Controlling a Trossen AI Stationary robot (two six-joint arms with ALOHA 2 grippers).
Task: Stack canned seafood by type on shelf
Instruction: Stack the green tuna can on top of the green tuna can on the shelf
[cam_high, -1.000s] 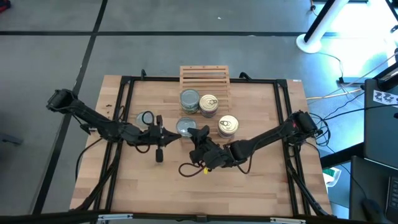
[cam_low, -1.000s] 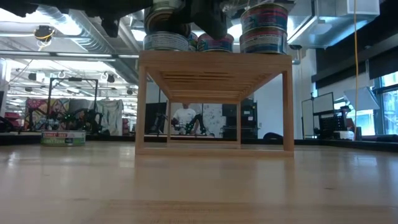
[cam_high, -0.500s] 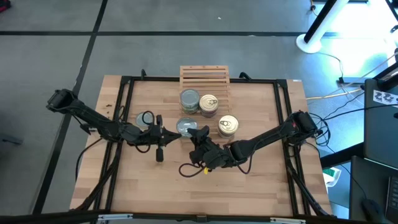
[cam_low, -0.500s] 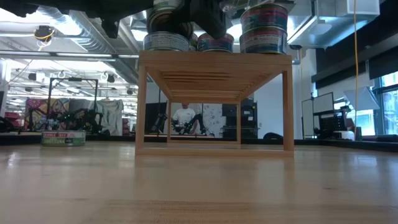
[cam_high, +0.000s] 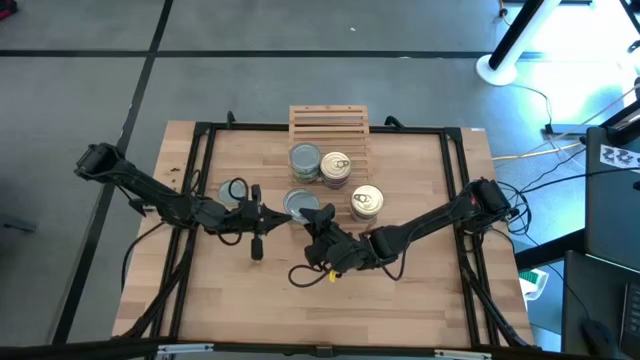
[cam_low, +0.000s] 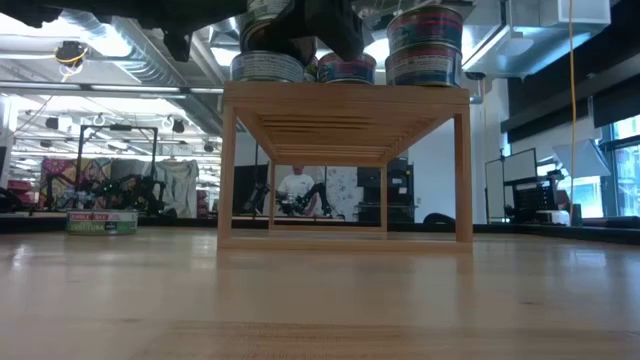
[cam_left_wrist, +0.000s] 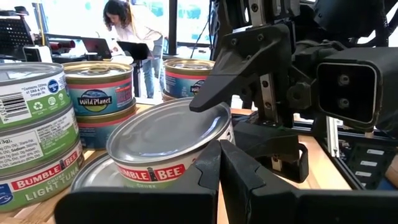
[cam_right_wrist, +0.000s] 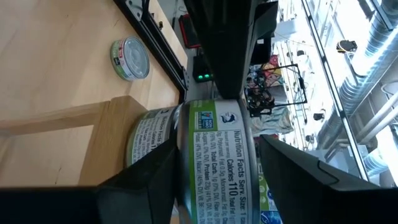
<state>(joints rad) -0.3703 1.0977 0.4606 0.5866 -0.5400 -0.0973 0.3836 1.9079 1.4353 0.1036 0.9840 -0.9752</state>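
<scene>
- Right gripper (cam_high: 311, 222): dark fingers spread around the round, flat, grey-topped metal tin (cam_high: 298, 204), stacked on the slatted light-wood shelf (cam_high: 329, 124).
- Left gripper (cam_high: 266, 213): pinched shut, empty.

The shelf (cam_high: 329, 128) stands at the middle of the table's (cam_high: 420, 300) far edge. On it sit four groups of tins: one (cam_high: 305, 160) far-left, one (cam_high: 336, 167) beside it to the right, one (cam_high: 299, 204) at the near-left corner, one (cam_high: 366, 201) at the near-right corner. A lone tin (cam_high: 234, 190) lies on the table, left of the shelf.
</scene>
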